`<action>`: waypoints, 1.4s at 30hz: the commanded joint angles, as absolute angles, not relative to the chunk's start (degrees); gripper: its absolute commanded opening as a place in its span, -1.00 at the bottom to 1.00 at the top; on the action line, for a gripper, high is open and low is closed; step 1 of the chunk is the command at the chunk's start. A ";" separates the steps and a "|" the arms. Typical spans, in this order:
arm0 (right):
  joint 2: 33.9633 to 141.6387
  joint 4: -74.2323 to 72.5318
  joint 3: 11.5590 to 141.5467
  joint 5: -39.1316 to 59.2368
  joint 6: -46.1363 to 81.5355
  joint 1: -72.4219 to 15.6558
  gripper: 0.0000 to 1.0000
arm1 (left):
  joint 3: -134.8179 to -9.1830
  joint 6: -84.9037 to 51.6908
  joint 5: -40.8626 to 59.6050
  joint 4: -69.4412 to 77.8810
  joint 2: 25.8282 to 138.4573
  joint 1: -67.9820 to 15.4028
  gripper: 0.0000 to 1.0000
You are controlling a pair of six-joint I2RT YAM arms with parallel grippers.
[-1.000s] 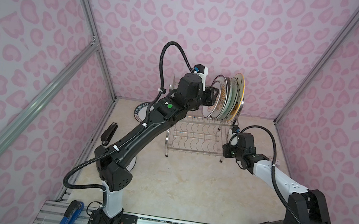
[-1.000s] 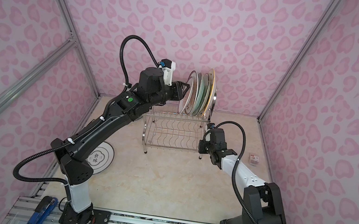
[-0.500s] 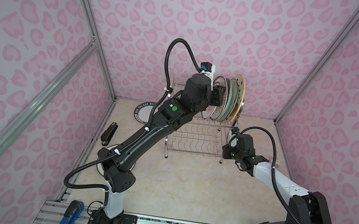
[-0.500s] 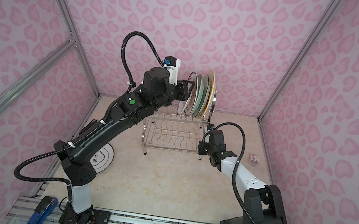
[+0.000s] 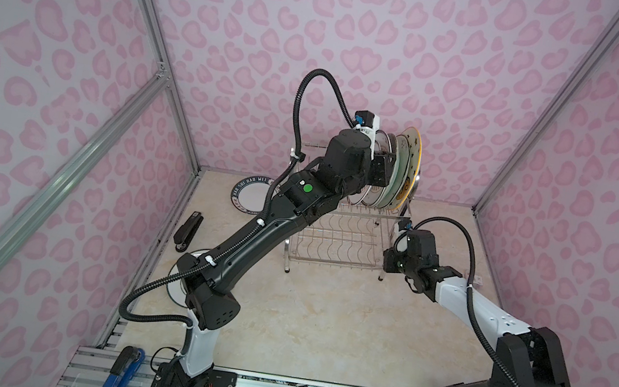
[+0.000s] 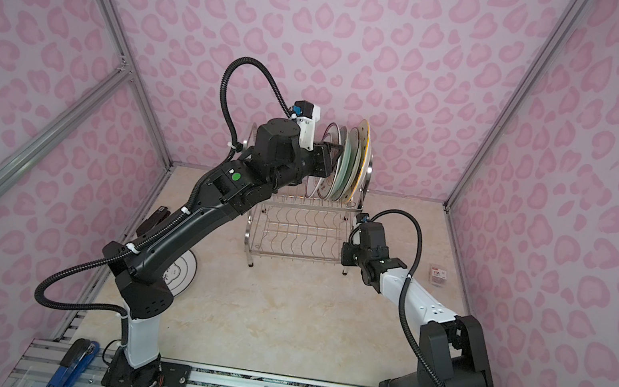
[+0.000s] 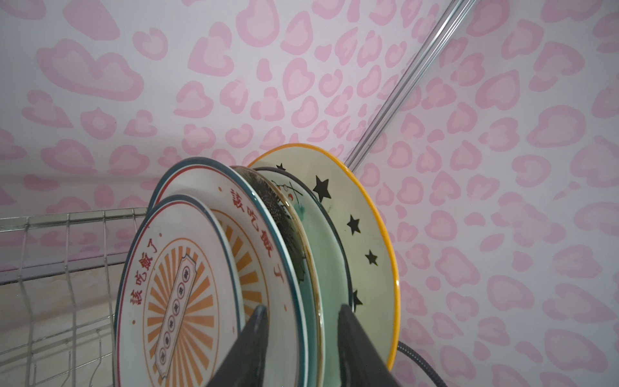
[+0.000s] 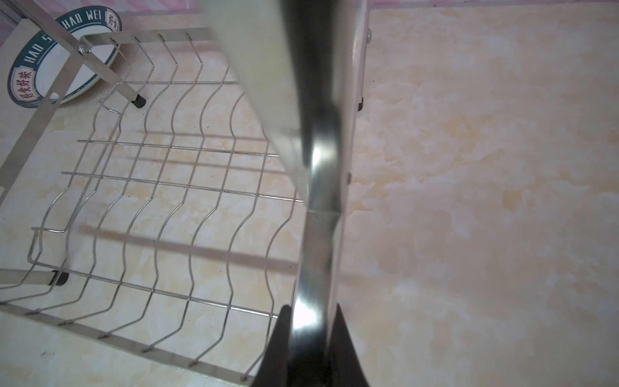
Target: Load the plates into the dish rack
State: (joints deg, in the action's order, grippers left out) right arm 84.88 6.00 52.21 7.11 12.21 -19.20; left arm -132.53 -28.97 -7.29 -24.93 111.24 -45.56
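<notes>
Between the jaws of the left gripper (image 7: 303, 310), newly advanced, stand racked plates (image 7: 258, 217), grip unclear, probably being straightened; the right gripper (image 8: 310, 313) clamps the dish rack (image 8: 320, 207).

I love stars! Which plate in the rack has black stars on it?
The orange-rimmed plate at the end of the row standing in the dish rack, next to the teal plate. None of the others has stars.

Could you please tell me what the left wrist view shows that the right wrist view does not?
Only the left wrist view: five plates standing on edge, the left gripper straddling some rims. Only the right wrist view: a navy-lettered plate flat on the table, the right gripper shut on the dish rack. Both: rack wires and the table.
</notes>
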 commanded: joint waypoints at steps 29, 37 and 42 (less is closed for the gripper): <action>83.84 5.00 51.90 9.45 12.65 -19.29 -1.00 | -138.73 -28.57 -11.23 -31.97 116.14 -45.67 -0.46; 83.62 4.94 51.86 9.54 12.74 -19.07 -1.00 | -138.94 -28.04 -12.71 -32.82 116.06 -45.53 -0.80; 83.58 4.99 51.86 9.73 12.73 -18.92 -1.00 | -138.92 -27.69 -13.58 -33.57 115.66 -44.86 -0.89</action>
